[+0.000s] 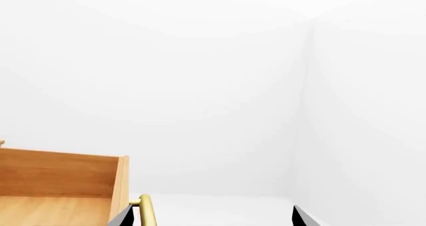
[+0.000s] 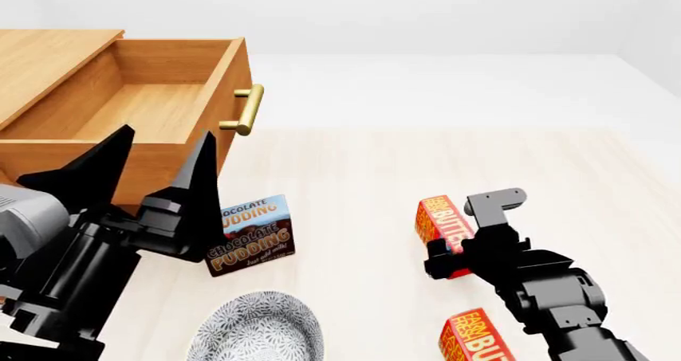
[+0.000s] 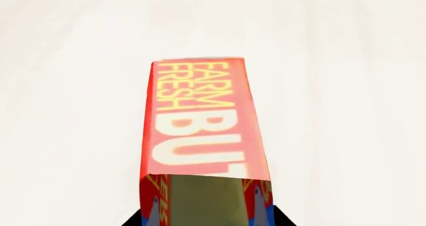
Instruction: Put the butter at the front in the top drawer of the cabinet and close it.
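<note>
Most of the left wrist view is plain white wall, with a faint corner seam between two walls. At one edge sits the top drawer (image 1: pixel 60 186), pulled open: its orange-brown wooden inner wall and floor show, and nothing can be seen inside the visible part. On its front panel is the brass handle (image 1: pixel 145 210). Two dark fingertips (image 1: pixel 121 217) of the left gripper (image 1: pixel 209 217) stand well apart, one just beside the handle

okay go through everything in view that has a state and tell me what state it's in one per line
top drawer: pulled open, empty
butter: on the table, right gripper around it
second butter carton: lying free
chocolate pudding box: upright, leaning back
left gripper: open, empty, near the drawer front
</note>
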`<state>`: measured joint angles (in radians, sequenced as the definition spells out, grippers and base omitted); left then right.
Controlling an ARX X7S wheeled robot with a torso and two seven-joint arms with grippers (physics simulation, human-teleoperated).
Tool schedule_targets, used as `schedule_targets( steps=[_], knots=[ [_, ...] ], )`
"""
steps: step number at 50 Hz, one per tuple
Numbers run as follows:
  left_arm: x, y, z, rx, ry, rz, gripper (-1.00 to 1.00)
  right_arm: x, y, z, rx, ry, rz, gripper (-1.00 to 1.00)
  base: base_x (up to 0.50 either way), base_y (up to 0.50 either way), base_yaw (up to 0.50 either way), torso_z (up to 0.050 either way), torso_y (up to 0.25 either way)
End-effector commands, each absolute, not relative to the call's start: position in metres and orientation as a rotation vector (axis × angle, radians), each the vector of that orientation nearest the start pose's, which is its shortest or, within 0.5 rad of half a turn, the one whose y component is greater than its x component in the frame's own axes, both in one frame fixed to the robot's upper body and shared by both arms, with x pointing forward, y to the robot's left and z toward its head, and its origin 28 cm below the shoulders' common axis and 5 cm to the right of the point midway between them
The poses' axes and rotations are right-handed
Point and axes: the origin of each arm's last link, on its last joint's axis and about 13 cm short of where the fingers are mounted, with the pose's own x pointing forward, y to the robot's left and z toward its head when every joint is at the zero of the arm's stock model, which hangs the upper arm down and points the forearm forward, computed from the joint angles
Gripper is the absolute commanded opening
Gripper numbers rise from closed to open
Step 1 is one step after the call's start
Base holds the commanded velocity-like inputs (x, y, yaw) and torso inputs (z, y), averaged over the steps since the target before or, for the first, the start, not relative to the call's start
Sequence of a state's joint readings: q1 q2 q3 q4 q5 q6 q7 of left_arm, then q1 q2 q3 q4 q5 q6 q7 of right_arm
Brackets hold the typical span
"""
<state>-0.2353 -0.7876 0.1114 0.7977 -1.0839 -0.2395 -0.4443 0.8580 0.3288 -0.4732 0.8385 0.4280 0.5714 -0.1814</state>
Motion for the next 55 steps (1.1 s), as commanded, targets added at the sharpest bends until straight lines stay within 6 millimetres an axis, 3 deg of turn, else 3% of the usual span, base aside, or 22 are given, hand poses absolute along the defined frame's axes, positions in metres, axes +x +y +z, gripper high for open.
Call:
schedule_targets(
  steps=[1,20,31,55],
  knots=[
    [0.183,0.246,0.209,-0.229,-0.335,-0.325,1.00,0.348,-0.177,0.058,-0.092,0.654,0.185,-1.00,0.00,0.00,0.00,0.000,0.000],
    [0.183,0.245,0.208,-0.232,-0.333,-0.326,1.00,0.348,-0.178,0.062,-0.089,0.637,0.185,-1.00,0.00,0.00,0.00,0.000,0.000],
    [0.182,0.245,0.207,-0.232,-0.331,-0.328,1.00,0.347,-0.178,0.079,-0.076,0.525,0.169,-1.00,0.00,0.00,0.00,0.000,0.000],
    [0.178,0.245,0.212,-0.230,-0.343,-0.326,1.00,0.312,-0.170,0.110,0.026,0.267,0.188,-1.00,0.00,0.00,0.00,0.000,0.001]
  ],
)
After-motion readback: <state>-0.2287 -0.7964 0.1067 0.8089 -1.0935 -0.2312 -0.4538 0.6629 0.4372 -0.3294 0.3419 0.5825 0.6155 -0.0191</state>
